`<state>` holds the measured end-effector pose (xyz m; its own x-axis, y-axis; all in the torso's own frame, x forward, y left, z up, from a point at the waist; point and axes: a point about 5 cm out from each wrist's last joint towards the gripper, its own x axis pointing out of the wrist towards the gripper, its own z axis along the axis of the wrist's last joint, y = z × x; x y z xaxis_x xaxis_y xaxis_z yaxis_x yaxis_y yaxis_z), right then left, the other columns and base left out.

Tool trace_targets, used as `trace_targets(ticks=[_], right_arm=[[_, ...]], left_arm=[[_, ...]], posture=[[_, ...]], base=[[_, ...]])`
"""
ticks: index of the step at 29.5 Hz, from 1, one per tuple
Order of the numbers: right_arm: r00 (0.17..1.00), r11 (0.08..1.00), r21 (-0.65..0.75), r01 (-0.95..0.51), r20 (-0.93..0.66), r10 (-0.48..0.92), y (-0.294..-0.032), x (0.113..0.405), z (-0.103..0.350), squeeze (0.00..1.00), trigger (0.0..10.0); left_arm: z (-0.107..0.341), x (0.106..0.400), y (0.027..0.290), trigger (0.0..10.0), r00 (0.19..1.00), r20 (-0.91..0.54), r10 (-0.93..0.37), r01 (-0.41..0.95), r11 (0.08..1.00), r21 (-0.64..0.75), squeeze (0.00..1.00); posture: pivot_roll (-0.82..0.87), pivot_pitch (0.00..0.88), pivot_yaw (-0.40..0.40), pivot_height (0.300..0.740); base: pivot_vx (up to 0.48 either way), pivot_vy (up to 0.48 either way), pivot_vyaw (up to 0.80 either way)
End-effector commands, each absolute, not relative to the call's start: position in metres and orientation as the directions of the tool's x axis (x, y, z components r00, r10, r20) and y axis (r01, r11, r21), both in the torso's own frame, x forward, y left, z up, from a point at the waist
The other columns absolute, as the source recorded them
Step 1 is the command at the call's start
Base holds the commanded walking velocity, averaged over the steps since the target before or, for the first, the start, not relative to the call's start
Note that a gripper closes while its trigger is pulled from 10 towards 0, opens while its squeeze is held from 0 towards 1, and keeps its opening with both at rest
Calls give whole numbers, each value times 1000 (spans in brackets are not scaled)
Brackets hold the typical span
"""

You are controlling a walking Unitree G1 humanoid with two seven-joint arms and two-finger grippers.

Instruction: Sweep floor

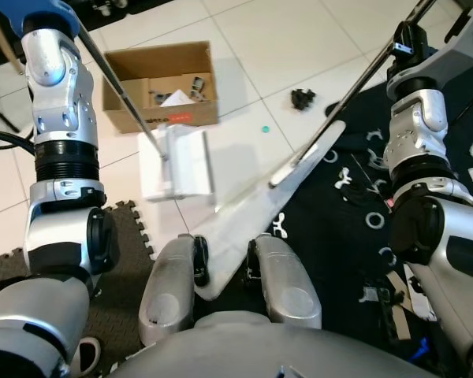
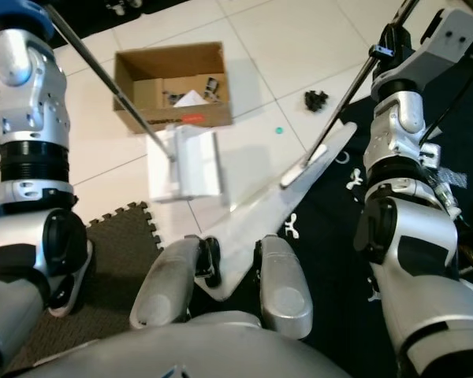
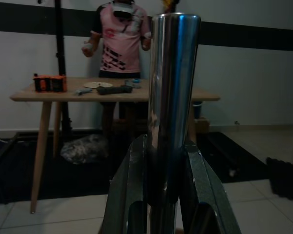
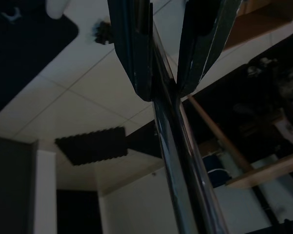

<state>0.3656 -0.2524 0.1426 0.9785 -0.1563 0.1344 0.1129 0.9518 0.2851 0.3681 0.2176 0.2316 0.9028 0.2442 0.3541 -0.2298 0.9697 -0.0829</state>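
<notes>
A white dustpan (image 1: 178, 163) lies on the pale tiles, and its metal handle (image 1: 118, 85) slants up toward my left arm. My left gripper (image 3: 165, 144) is shut on that shiny handle (image 3: 173, 73). A long white flat broom head (image 1: 272, 206) rests across the tile and the edge of the black mat, its thin pole (image 1: 363, 79) rising to my right hand. My right gripper (image 4: 165, 92) is shut on the pole (image 4: 183, 175), near its upper part (image 1: 404, 41). A small black piece of debris (image 1: 303, 98) and a tiny teal speck (image 1: 264, 128) lie on the tiles beyond the broom head.
An open cardboard box (image 1: 134, 65) holding scraps stands just beyond the dustpan. A black mat (image 1: 339, 236) with white shapes covers the floor on the right, and a dark foam mat (image 1: 130, 236) lies near left. A person (image 3: 119, 44) stands behind a wooden table (image 3: 112, 92).
</notes>
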Motion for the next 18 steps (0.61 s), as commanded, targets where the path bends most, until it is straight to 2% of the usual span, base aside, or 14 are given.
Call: trace_targets(ticks=[1,12,18], right_arm=[[974,953,285,103,167,-155,-251,368,150,0,10000],[974,954,283,102,166,-153,-251,369,151,0,10000],[974,954,281,101,167,-153,-251,369,151,0,10000]], left_arm=[[240,367,218,10000,885,390,253,-227,967,-113,0],[240,367,218,10000,885,391,252,-225,968,-113,0],[240,368,218,10000,885,392,251,-224,968,-114,0]], posture=[[-44,63,-8,740],[-44,59,-8,740],[-44,55,-8,740]], base=[[-304,0,0],[-286,0,0],[-160,0,0]])
